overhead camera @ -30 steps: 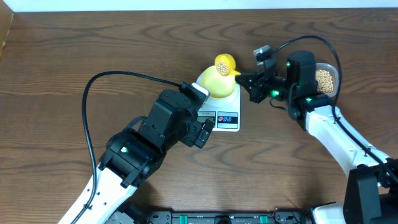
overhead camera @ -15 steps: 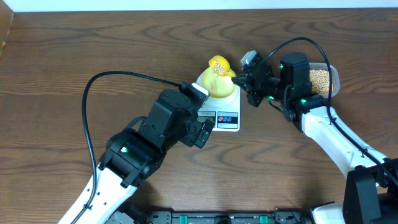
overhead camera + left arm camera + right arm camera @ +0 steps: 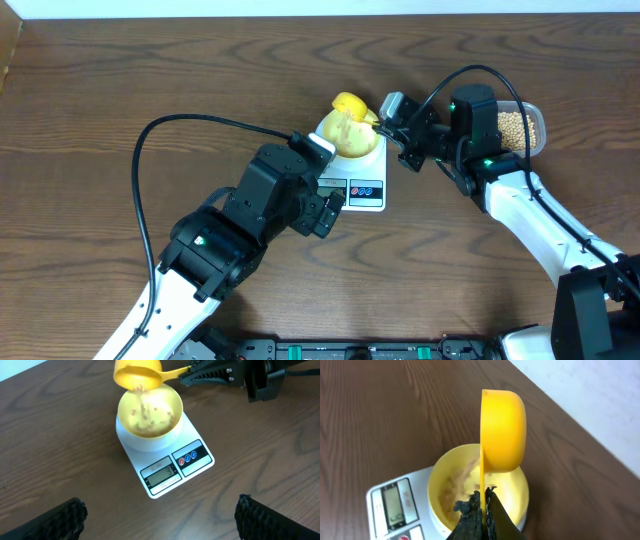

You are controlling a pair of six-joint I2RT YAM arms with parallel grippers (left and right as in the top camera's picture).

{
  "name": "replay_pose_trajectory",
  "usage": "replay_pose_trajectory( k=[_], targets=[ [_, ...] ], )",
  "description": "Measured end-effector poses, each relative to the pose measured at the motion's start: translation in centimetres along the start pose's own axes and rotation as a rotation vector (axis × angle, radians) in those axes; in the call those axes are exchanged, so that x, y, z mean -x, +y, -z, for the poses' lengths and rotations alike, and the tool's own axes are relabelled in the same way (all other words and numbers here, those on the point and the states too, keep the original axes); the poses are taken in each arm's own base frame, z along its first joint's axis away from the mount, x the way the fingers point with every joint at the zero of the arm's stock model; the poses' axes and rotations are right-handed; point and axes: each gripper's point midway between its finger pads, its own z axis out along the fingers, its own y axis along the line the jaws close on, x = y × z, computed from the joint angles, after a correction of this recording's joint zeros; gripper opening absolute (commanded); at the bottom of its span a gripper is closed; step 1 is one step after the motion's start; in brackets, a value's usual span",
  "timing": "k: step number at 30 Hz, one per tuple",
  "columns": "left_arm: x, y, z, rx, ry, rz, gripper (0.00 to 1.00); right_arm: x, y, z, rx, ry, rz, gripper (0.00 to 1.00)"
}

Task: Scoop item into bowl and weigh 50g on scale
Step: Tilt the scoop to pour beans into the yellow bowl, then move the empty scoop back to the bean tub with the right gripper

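pouring beans (image 3: 150,419) into the pale-yellow bowl (image 3: 177,416) on the scale (image 3: 201,462), the yellow scoop (image 3: 503,430) tilts above it, handle clamped in the right gripper (image 3: 483,506). left gripper (image 3: 327,207) hangs wide open before the scale.

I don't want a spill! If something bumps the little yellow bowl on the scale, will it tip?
Probably it slides rather than tips: the bowl looks low and wide, sitting flat on the smooth scale. The beans inside likely steady it. It looks light, so a hard bump might scoot it off.
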Motion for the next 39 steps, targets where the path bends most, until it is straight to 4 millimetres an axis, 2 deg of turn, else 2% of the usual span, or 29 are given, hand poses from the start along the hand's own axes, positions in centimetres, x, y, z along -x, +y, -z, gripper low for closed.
replay_pose_trajectory(
  k=[10,19,23,28,33,39],
  targets=[
    [0.0,0.0,0.0,0.000,0.000,0.000,0.97,-0.3,-0.4,0.0,-0.024,0.017,0.095,0.01],
    [0.0,0.0,0.0,0.000,0.000,0.000,0.97,0.0,-0.9,0.1,-0.045,0.013,0.039,0.01],
    [0.0,0.0,0.0,0.000,0.000,0.000,0.97,0.7,-1.5,1.2,-0.076,-0.001,-0.004,0.01],
    [0.0,0.0,0.0,0.000,0.000,0.000,0.97,1.1,-3.4,4.3,-0.163,0.014,-0.064,0.01],
    [0.0,0.0,0.0,0.000,0.000,0.000,0.97,-1.1,-5.3,7.5,-0.279,0.113,-0.146,0.01],
    [0.0,0.0,0.0,0.000,0.000,0.000,0.97,-6.0,-6.4,10.4,-0.379,0.295,-0.273,0.01]
  ],
)
